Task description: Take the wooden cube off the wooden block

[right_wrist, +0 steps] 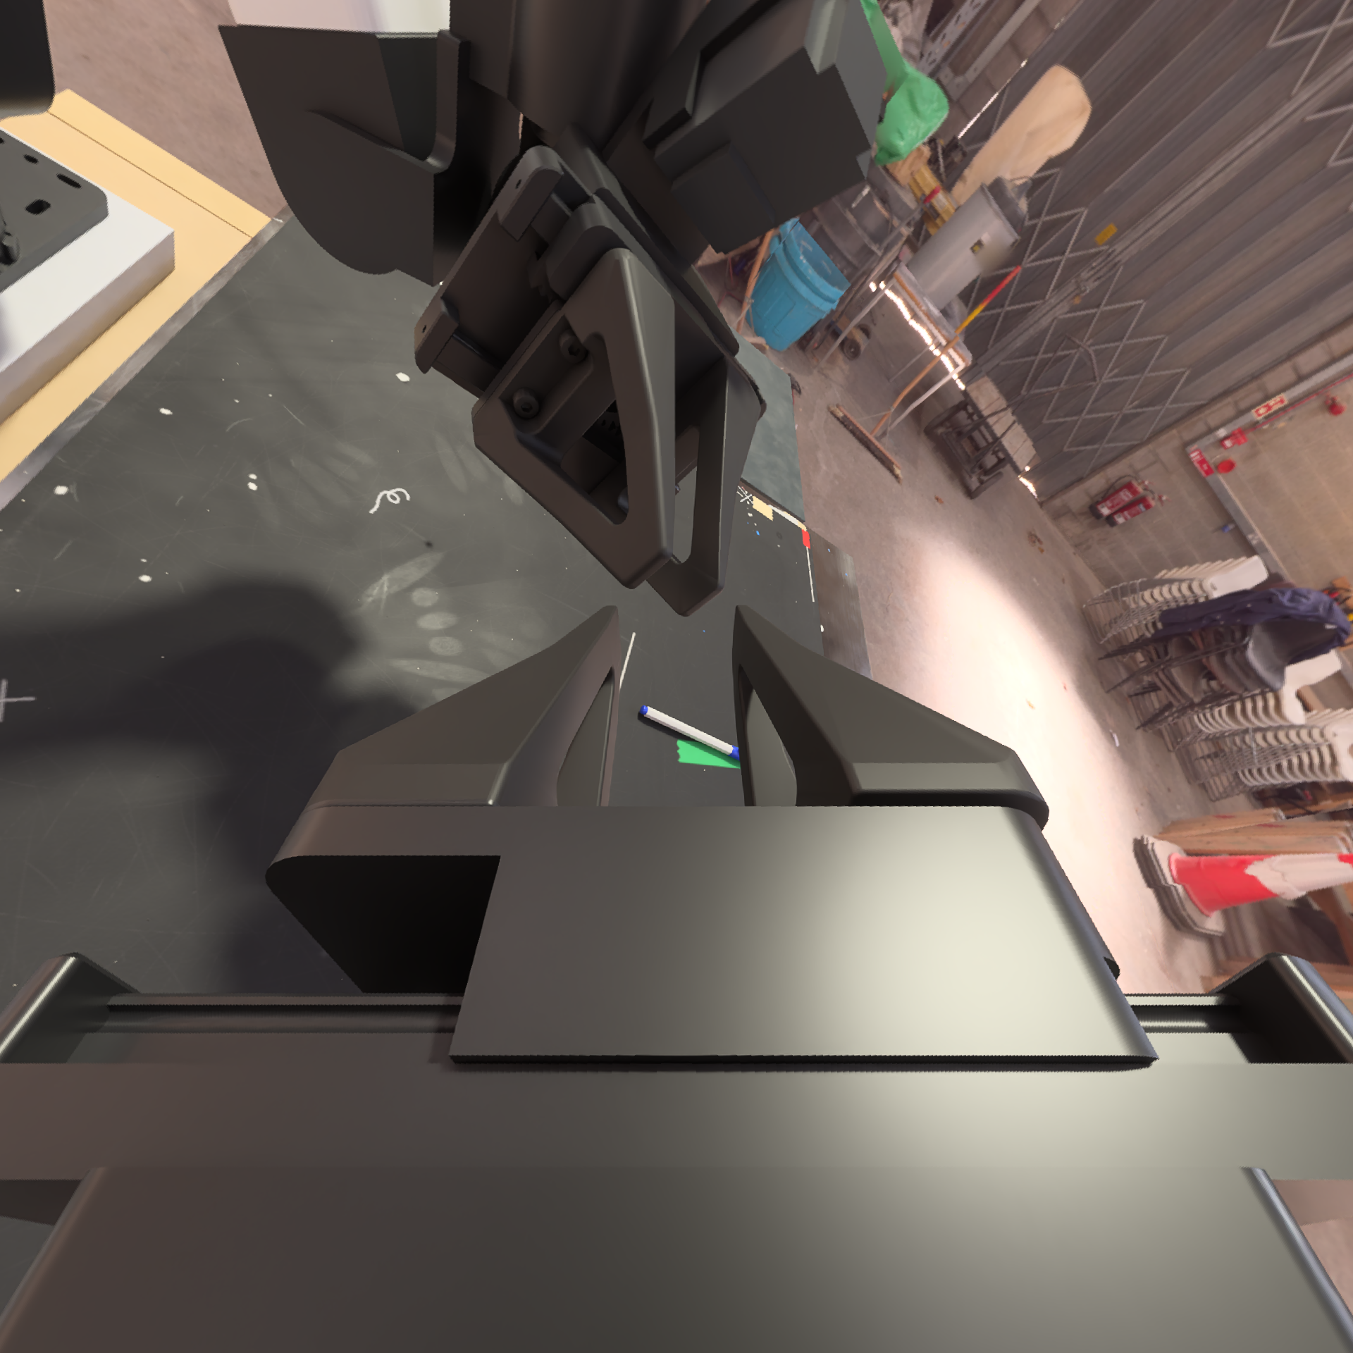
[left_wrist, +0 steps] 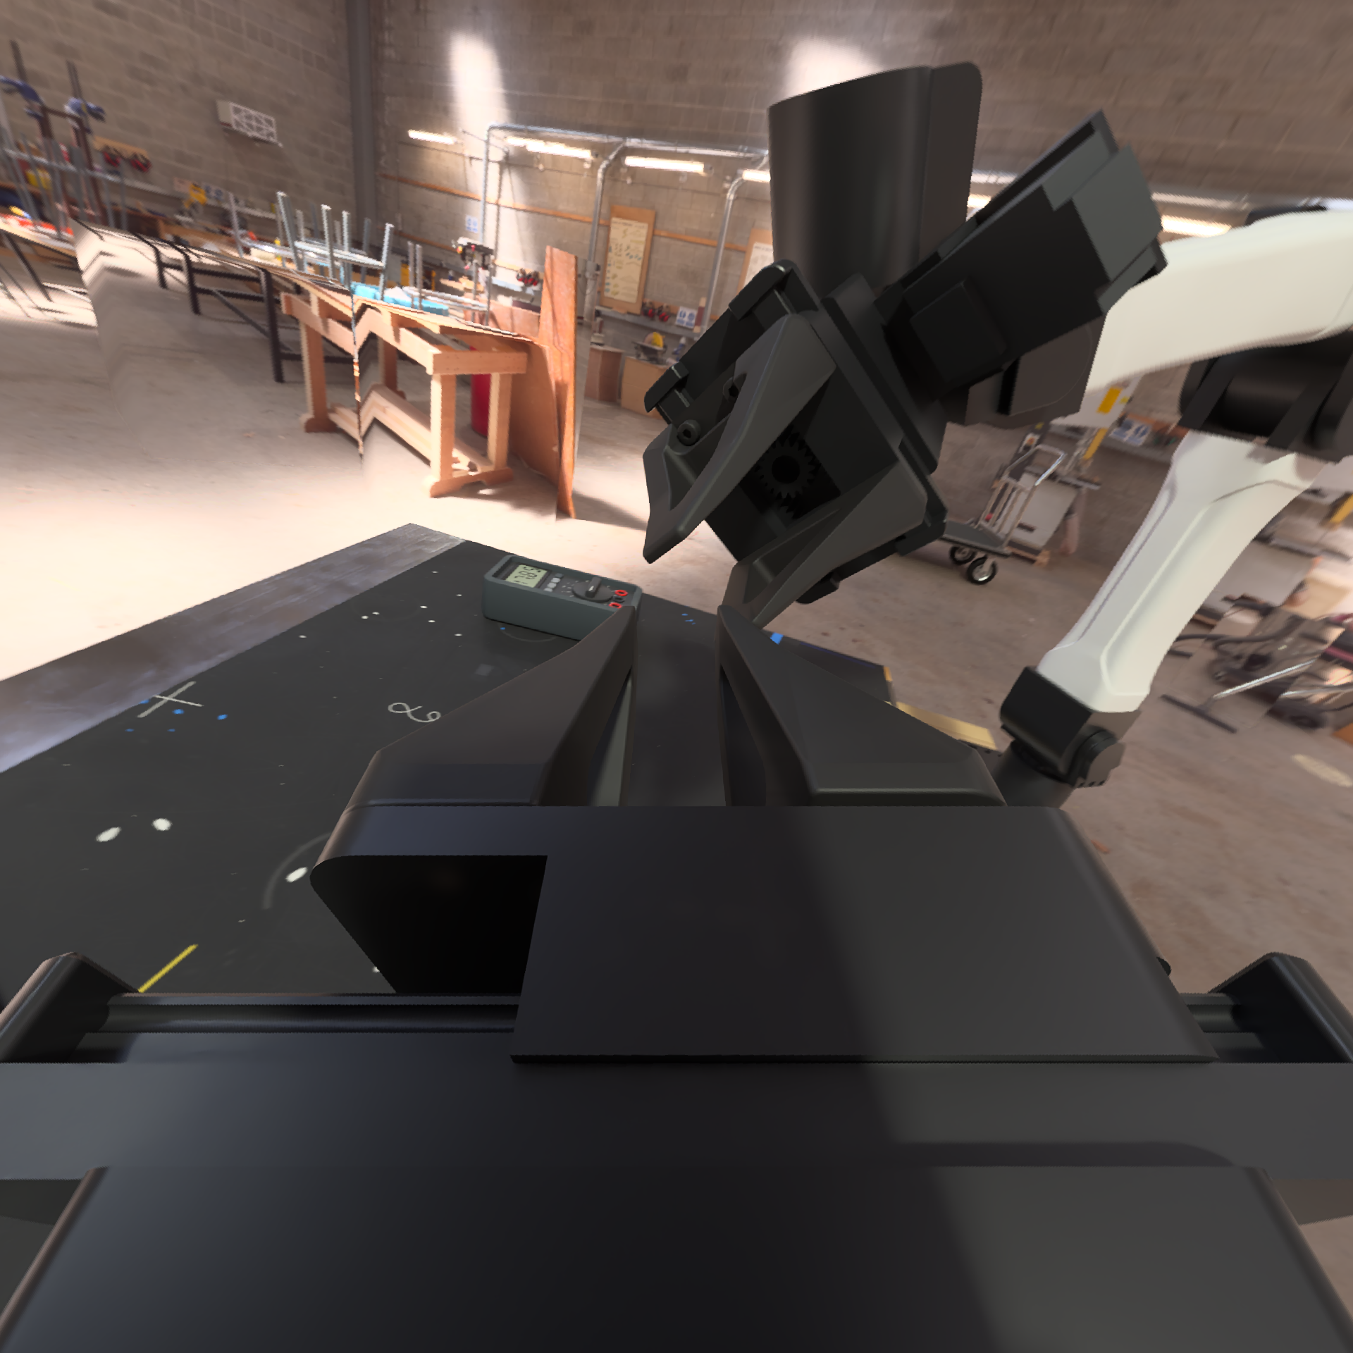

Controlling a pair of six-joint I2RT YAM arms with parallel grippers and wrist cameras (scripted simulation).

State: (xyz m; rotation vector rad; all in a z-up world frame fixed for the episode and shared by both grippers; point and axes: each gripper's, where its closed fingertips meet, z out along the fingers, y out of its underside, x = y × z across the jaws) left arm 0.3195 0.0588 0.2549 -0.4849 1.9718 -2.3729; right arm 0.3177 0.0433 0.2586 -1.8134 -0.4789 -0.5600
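Left gripper (left_wrist: 677, 619) and right gripper (right_wrist: 673, 622): jaws narrowly parted, both empty. Wooden cube and wooden block not visible in either view. Judgement: locate the stack first, then descend square over the cube, leaving the block undisturbed

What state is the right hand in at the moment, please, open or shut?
Open. In the right wrist view the right hand has a clear gap between its fingers, with the dark table and a white pen visible through it, nothing held.
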